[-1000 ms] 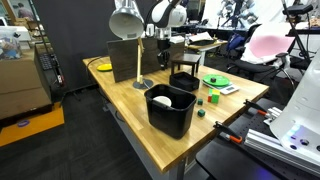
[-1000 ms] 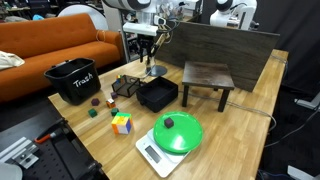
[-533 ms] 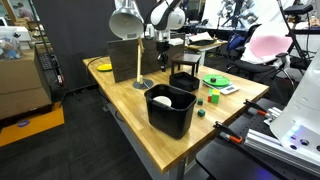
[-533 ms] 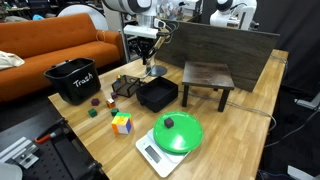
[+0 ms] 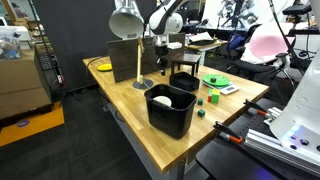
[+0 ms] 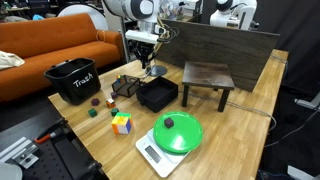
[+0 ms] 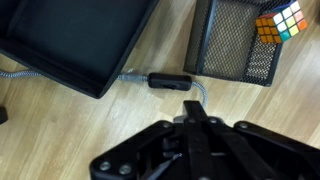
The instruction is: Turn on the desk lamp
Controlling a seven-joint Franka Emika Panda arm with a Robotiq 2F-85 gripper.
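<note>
So the arm's come down a touch since a second ago and the tool (image 7: 194,108), pinched shut on nothing, now hangs just above the cord switch (image 7: 170,82) lying on the worktop (image 7: 60,130) near the upright desk lamp (image 5: 137,55), so I'd guess a press comes next.

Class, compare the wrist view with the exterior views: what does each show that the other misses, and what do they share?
Only the wrist view shows the small black switch on the cord, lying on the wood just beyond the closed fingers. Only the exterior views show the desk lamp with its dome, stem and base, the tall black bin, and the green bowl on a scale. Both show the black tray, the Rubik's cube and the wooden table.
</note>
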